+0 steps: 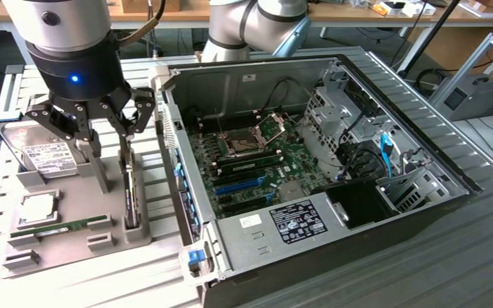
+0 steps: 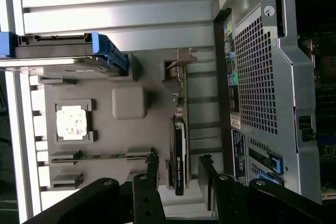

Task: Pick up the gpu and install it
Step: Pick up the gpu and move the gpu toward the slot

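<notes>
Well, gpu [image 1: 129,192] not lifted yet, gripper [image 1: 110,131] open right above it.
Exterior view: gpu stands on edge in the tray [image 1: 75,205], just beside the open case [image 1: 229,70], no gpu seated inside as far as shows; drive [image 1: 45,157], cpu [image 1: 36,208] and memory stick [image 1: 58,228] share that tray. Wrist view: fingers [image 2: 152,177] spread either side of the gpu, apparently not touching it, so pickup and install both remain.

Case sticker [image 1: 295,222], hard drive label [image 1: 48,157], gpu [image 2: 179,156] edge print, all too small to read
</notes>
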Controlling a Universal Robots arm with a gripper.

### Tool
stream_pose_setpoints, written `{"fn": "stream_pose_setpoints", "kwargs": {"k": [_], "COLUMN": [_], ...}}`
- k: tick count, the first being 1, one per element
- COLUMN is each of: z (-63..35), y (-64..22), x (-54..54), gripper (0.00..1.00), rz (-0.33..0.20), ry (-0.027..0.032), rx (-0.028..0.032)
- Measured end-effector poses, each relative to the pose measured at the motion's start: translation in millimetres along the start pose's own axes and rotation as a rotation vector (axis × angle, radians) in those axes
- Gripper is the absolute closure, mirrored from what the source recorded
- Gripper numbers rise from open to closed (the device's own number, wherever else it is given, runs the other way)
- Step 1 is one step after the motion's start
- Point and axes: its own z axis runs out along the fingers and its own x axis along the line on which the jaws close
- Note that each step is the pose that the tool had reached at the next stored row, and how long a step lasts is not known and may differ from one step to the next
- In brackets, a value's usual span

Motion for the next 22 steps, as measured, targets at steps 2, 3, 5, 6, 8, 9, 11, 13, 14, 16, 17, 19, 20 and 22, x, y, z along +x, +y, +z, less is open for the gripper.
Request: {"fn": "stream_pose_setpoints", "kwargs": {"k": [2,3,5,6,8,9,11,13,14,16,17,19,20,22], "z": [3.2,5.0,8.5,10.0,13.0,14.5,15.0,15.3,15.5,15.8,16.3,18.7,20.1,23.4], "y": [-0.1,-0.2,-0.4,-0.5,-0.6,-0.6,-0.8,-1.5,-1.8,-2.5,-2.8,-3.3,-3.5,-3.7], "x": [0.1,0.1,0.2,0.3,0.3,0.4,0.3,-0.8,-1.5,-2.6,-2.9,-3.0,-2.9,-2.9], "gripper": [0.56,0.56,0.56,0.56,0.56,0.56,0.56,0.56,0.56,0.56,0.56,0.56,0.56,0.56], "rz": [0.000,0.000,0.000,0.000,0.000,0.000,0.000,0.000,0.000,0.000,0.000,0.000,0.000,0.000], "ry": [0.0000,0.0000,0.0000,0.0001,-0.0001,0.0000,0.0002,0.0002,0.0003,0.0006,0.0004,0.0004,0.0005,0.0005], "rx": [0.0000,0.0000,0.0000,0.0001,0.0000,0.0001,0.0002,0.0001,0.0000,0.0001,0.0000,0.0000,0.0001,0.0001]}}
